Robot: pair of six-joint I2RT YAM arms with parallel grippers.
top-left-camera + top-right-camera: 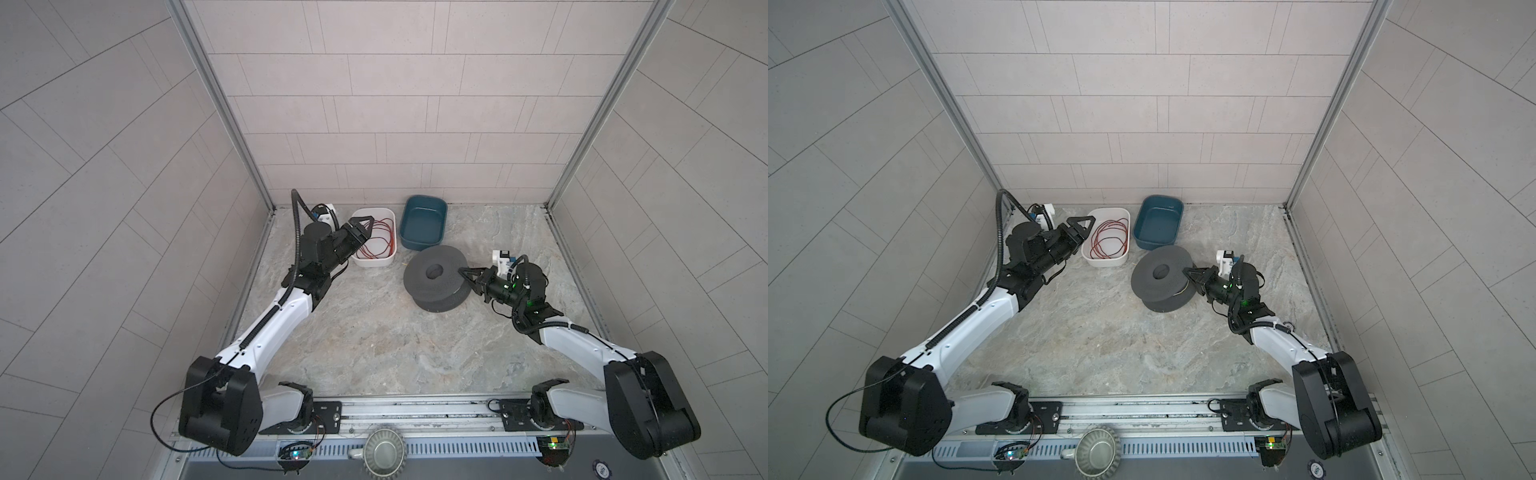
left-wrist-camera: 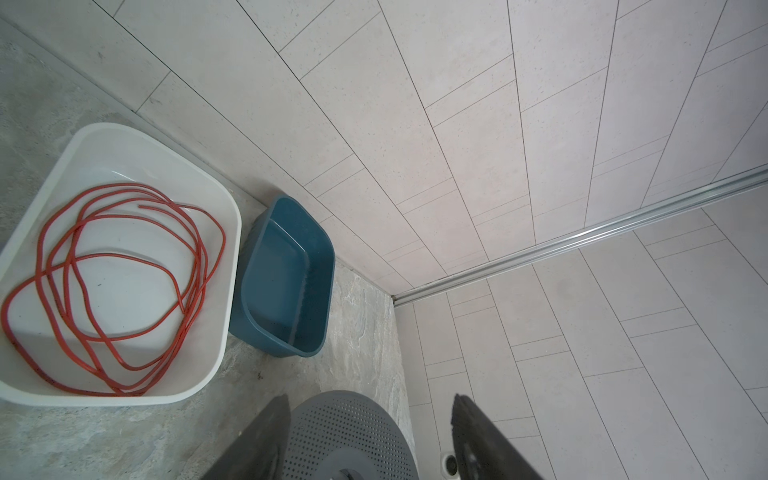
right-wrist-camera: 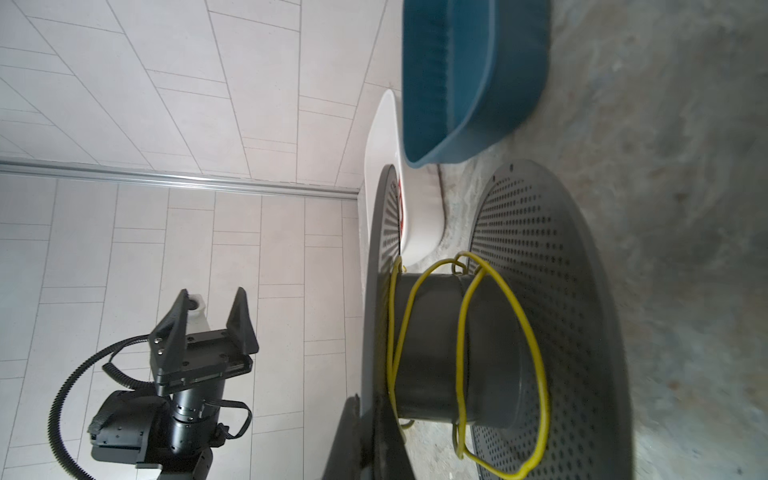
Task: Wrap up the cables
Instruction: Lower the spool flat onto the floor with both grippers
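One cable shows clearly only in the right wrist view: a thin yellow wire (image 3: 458,365) hangs in loose loops round the core of a dark grey perforated spool (image 3: 540,257). The spool (image 1: 436,278) (image 1: 1160,278) lies flat on the floor right of centre. My right gripper (image 1: 459,271) (image 1: 1185,271) (image 3: 368,419) is shut on the rim of the spool's upper flange. My left gripper (image 1: 368,227) (image 1: 1089,227) (image 2: 370,399) hovers open and empty above the near-left part of the white tub (image 1: 374,261), apart from the spool. It also appears in the right wrist view (image 3: 208,307).
A thin red wire (image 1: 378,241) (image 2: 39,253) lies coiled in the white tub (image 1: 1104,262) (image 2: 224,316). An empty blue tub (image 1: 424,246) (image 1: 1156,246) (image 2: 286,353) (image 3: 469,141) stands beside it against the back wall. Tiled walls close three sides. A metal cup (image 1: 384,453) sits on the front rail.
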